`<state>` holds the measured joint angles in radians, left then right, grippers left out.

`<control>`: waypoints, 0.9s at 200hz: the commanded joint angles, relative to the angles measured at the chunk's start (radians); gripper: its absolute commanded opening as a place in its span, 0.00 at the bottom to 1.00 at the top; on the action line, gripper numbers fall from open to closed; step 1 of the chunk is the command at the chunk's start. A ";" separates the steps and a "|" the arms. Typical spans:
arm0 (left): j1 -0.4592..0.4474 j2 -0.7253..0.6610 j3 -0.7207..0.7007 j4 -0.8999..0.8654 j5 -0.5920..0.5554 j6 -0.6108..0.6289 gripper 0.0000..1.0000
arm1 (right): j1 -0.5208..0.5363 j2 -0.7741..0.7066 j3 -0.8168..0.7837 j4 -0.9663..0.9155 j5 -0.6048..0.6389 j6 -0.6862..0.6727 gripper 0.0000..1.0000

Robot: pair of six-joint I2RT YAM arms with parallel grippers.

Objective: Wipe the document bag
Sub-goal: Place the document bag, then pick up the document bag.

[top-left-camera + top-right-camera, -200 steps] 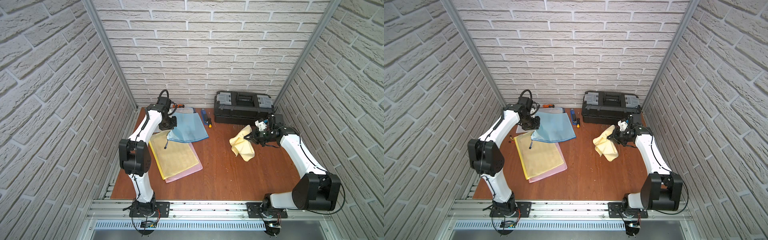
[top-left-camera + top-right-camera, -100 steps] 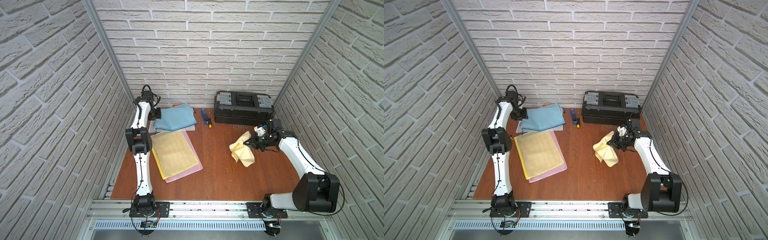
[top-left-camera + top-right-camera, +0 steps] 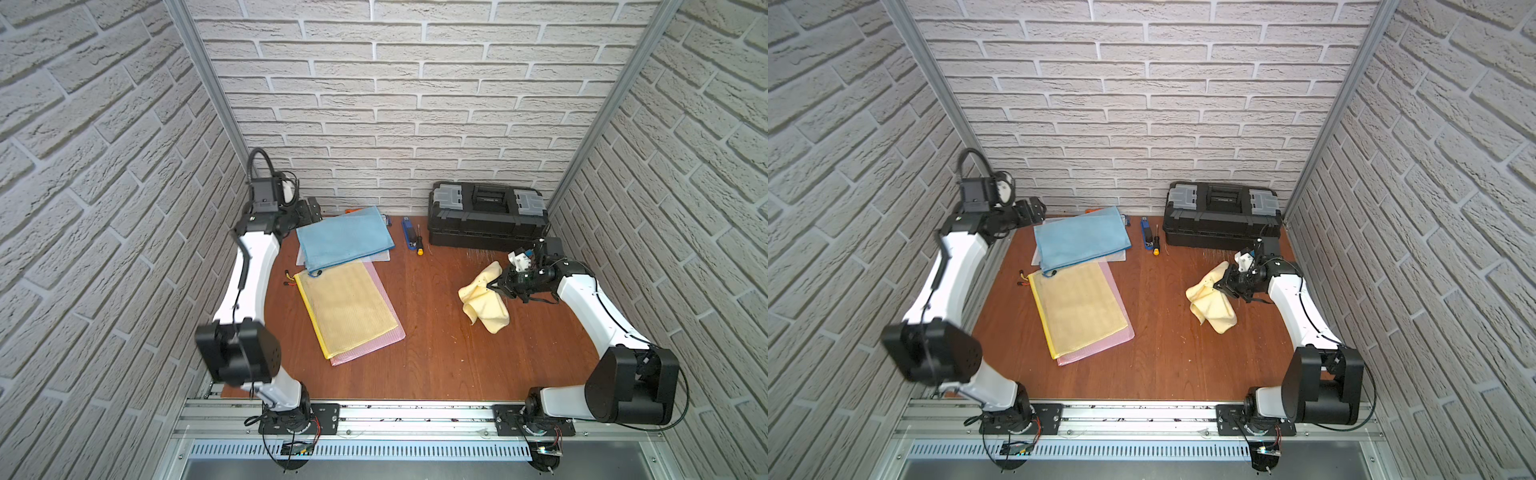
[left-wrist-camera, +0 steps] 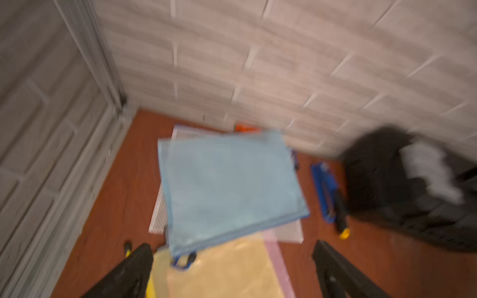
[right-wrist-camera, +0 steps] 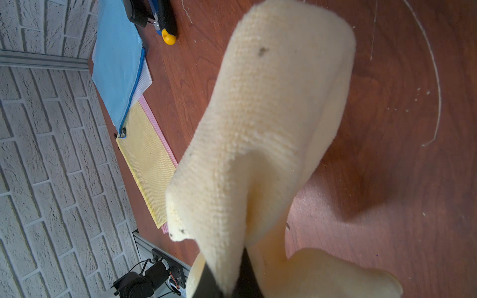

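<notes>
A blue mesh document bag lies flat at the back left, on a white mesh bag. Its corner overlaps a yellow bag stacked on a pink one. My left gripper hangs open above the bag's back-left corner, holding nothing; its wrist view is blurred. At the right, above the table, my right gripper is shut on a pale yellow cloth, which droops to the table.
A black toolbox stands at the back right against the wall. A blue stapler and a yellow-tipped screwdriver lie between it and the bags. An orange tool peeks out behind the blue bag. Brick walls close three sides.
My left gripper opened and let go of the blue bag, which now lies flat further back and left. The left arm drew back toward the corner. My right gripper shifted slightly with the cloth.
</notes>
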<state>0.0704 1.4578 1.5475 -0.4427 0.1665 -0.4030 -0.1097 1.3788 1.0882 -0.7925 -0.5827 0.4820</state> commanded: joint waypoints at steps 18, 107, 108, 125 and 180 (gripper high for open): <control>0.071 -0.138 -0.240 0.397 0.152 -0.143 0.84 | 0.002 -0.006 0.027 0.040 -0.035 -0.016 0.02; 0.043 -0.350 -0.550 -0.147 -0.064 -0.194 0.82 | 0.004 -0.020 0.008 0.045 -0.038 -0.023 0.02; 0.044 -0.347 -0.553 -0.148 -0.059 -0.194 0.82 | 0.004 -0.019 0.009 0.045 -0.037 -0.023 0.02; 0.056 -0.304 -0.614 -0.165 0.013 -0.222 0.82 | 0.005 -0.011 0.011 0.051 -0.042 -0.021 0.02; 0.071 -0.164 -0.758 -0.057 0.067 -0.292 0.78 | 0.011 -0.015 -0.013 0.056 -0.038 -0.018 0.02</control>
<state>0.1333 1.2549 0.8146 -0.5526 0.2241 -0.6487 -0.1043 1.3800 1.0927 -0.7658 -0.6044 0.4744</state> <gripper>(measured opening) 0.787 0.055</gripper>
